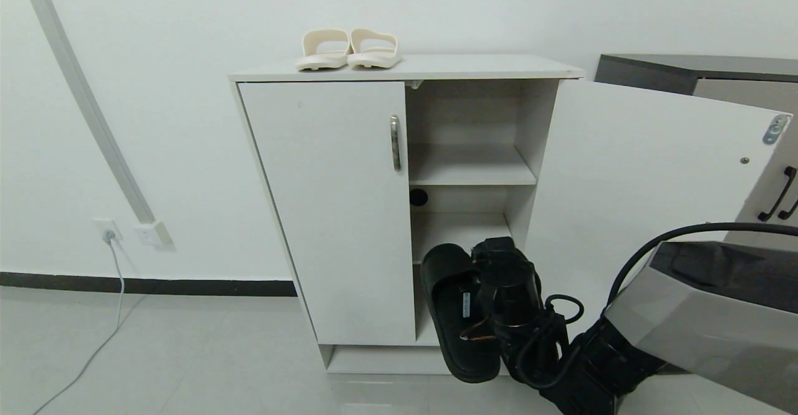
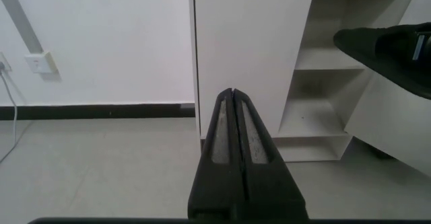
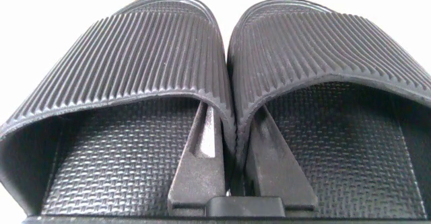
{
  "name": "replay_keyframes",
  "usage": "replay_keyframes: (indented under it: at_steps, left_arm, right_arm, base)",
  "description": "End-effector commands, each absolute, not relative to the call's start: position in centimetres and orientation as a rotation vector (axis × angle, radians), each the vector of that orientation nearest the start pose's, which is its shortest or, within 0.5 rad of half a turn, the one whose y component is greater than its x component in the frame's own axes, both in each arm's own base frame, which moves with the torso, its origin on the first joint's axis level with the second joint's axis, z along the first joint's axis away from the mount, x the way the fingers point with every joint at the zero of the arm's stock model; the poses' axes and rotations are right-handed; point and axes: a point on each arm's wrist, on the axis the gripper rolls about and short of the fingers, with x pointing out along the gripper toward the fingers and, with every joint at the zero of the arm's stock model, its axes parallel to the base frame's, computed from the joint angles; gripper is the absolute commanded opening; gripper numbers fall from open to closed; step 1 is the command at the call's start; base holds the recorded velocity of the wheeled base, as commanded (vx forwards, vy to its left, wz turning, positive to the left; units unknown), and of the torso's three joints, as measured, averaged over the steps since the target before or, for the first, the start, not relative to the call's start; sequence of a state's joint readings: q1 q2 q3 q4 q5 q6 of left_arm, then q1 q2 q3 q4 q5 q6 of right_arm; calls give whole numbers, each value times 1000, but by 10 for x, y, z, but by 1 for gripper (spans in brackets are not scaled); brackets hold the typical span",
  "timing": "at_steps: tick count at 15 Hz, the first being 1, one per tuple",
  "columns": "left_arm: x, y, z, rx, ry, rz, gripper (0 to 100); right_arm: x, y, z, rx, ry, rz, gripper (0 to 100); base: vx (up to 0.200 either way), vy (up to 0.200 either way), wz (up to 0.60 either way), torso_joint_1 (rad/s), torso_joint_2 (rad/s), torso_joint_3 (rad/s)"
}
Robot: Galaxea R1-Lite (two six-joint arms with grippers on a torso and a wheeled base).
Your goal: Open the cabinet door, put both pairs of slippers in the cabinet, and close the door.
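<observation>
The white cabinet (image 1: 474, 65) has its left door (image 1: 330, 209) closed and its right door (image 1: 636, 178) swung wide open, showing the shelves (image 1: 471, 166). A cream pair of slippers (image 1: 348, 49) rests on the cabinet top. My right gripper (image 1: 502, 271) holds the black pair of slippers (image 1: 458, 315) on edge just in front of the lower open compartment. In the right wrist view that gripper (image 3: 232, 126) pinches the two inner walls of the black slippers (image 3: 148, 56) together. My left gripper (image 2: 232, 99) is shut and empty, low over the floor, facing the cabinet (image 2: 252, 42).
A grey cupboard (image 1: 735, 72) with black handles stands right of the open door. A wall socket (image 1: 107, 231) with a cable trailing across the floor is at the left. Tiled floor (image 1: 156, 352) lies bare in front of the closed door.
</observation>
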State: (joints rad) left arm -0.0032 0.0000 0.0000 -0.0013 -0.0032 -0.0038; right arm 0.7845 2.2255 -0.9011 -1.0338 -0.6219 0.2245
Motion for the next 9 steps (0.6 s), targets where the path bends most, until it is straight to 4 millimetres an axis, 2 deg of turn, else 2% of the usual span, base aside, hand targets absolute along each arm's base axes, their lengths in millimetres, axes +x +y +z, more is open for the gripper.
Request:
replay_keyframes:
  at_steps: [1,9]
  left_arm:
    - [-23,0,76,-5,0,-6,0]
    - [-23,0,76,-5,0,-8,0]
  right_arm:
    - [288,269,53,29,249,134,0]
    - [289,270,43,19,267,129,0]
  base:
    - [0,0,0,0,0,0]
    - [0,0,0,0,0,-9]
